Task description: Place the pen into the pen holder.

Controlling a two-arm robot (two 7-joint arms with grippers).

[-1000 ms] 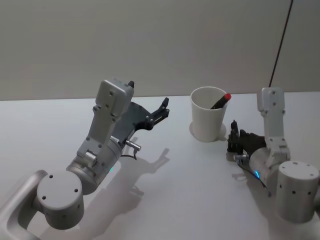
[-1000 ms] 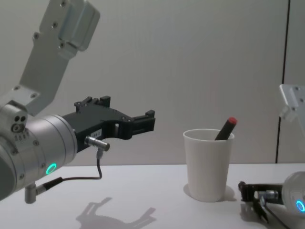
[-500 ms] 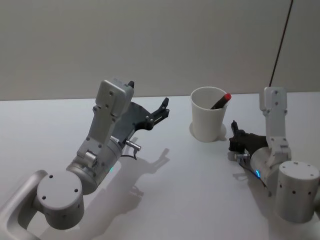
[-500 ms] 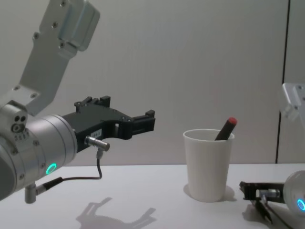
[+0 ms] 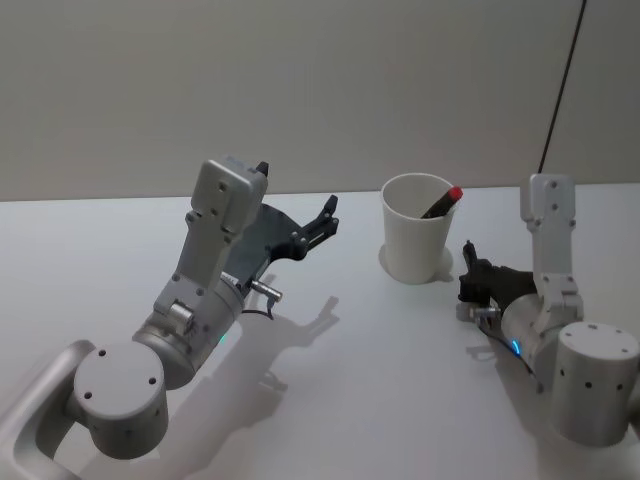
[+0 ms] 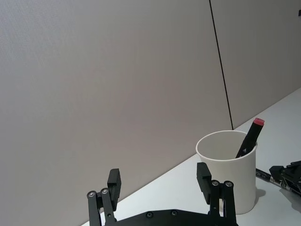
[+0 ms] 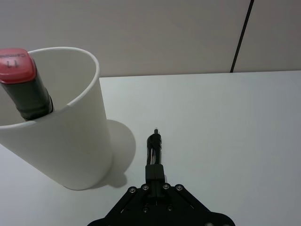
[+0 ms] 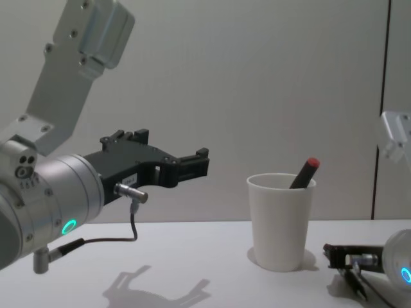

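The pen (image 5: 447, 200), black with a red end, stands slanted inside the pen holder (image 5: 412, 250), a white paper cup; its red end (image 7: 18, 66) pokes above the rim (image 8: 304, 173). My left gripper (image 5: 328, 218) hangs open in the air to the left of the cup, its fingers (image 6: 114, 180) spread with nothing between them. My right gripper (image 5: 468, 275) sits low on the table just right of the cup, shut on a thin black pen (image 7: 154, 143) whose tip points forward beside the cup's base.
The white table (image 5: 380, 400) stretches out in front of the cup and between both arms. A grey wall stands behind, with a dark seam (image 5: 560, 90) running down it at the right.
My right gripper has slid slightly to the right, away from the cup. The left arm and the pen in the cup have not moved.
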